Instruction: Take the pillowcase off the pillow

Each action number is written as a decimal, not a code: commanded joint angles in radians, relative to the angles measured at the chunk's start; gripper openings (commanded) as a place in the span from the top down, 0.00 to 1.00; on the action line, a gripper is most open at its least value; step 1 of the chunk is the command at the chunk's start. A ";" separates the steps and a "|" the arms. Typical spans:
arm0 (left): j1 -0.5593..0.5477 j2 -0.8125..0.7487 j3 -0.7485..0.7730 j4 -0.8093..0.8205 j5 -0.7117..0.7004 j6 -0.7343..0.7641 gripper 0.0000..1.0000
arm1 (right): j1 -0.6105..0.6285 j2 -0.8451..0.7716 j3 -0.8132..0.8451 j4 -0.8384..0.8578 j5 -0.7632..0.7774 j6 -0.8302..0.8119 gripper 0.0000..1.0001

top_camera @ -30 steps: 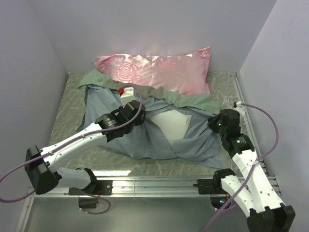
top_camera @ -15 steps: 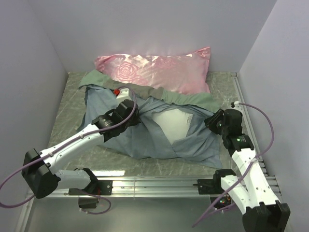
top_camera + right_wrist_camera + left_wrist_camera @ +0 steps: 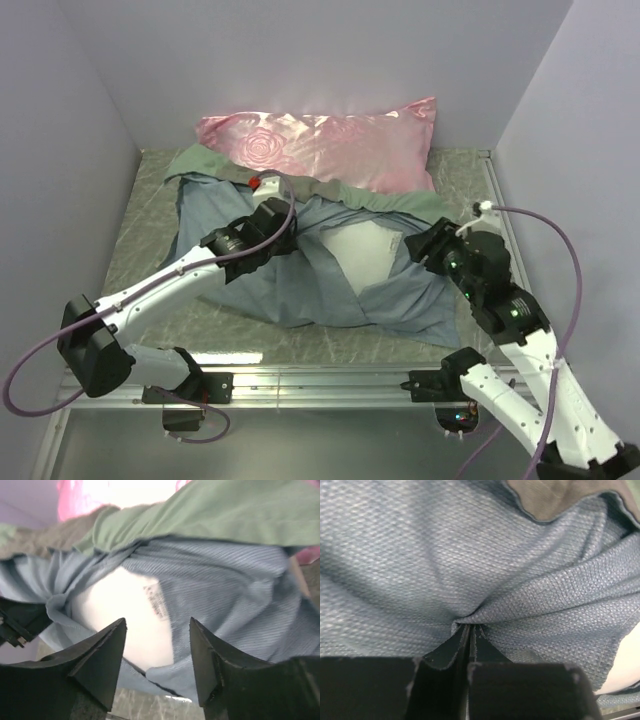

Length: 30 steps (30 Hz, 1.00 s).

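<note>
**Pillow half bared inside its opened pillowcase**

The pillowcase (image 3: 300, 292) lies spread and rumpled across the middle of the bench (image 3: 140, 250). Most of what shows is its plain grey-blue inside. The green outer side appears only as a folded band along the far edge.

The pillow (image 3: 355, 250) is partly inside it. A patch of off-white shows through the gaping mouth of the case at centre right, and grey-blue cloth lies around that patch on every side. The rest of the pillow is covered.

In the right wrist view a small printed label (image 3: 159, 602) sits where the white surface meets the blue cloth. It cannot be told which of the two it belongs to.

A shiny pink pillow (image 3: 330, 140) with a rose pattern lies at the back of the bench, outside the case. Its near edge meets the green band.

The left end effector (image 3: 469, 630) is down on the left part of the case, left of the bared patch. Its fingers (image 3: 445, 650) are pressed together on a pinch of grey-blue cloth, and creases in the cloth run into the grip.

The right end effector (image 3: 157, 625) is at the right side of the case with its fingers apart. Nothing sits between them, and the white pillow and the blue cloth show through the gap. Whether it touches the fabric cannot be told.
</note>
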 commanded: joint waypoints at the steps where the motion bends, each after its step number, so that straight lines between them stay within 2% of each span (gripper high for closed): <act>1: -0.020 0.043 0.066 -0.058 0.006 0.031 0.94 | 0.100 0.122 0.036 -0.020 0.144 0.002 0.38; 8: -0.049 0.072 0.100 -0.077 -0.007 0.036 0.91 | 0.104 0.241 -0.060 0.112 0.170 -0.053 0.14; 13: -0.069 0.083 0.118 -0.094 -0.013 0.042 0.89 | 0.088 0.327 -0.103 0.213 0.153 -0.073 0.10; 16: -0.072 0.082 0.117 -0.094 -0.002 0.048 0.85 | 0.065 0.327 -0.166 0.322 0.054 -0.049 0.24; 17: -0.074 0.080 0.118 -0.094 0.003 0.052 0.83 | 0.065 0.322 -0.178 0.345 0.017 -0.044 0.47; 20: -0.075 0.068 0.134 -0.100 0.006 0.068 0.73 | 0.067 0.296 -0.207 0.400 -0.018 -0.021 0.94; 21: -0.077 0.057 0.147 -0.110 0.006 0.074 0.68 | 0.067 0.272 -0.214 0.402 -0.019 -0.013 1.00; 30: -0.100 0.025 0.281 -0.158 0.023 0.123 0.50 | 0.071 0.074 -0.148 0.307 -0.034 0.014 1.00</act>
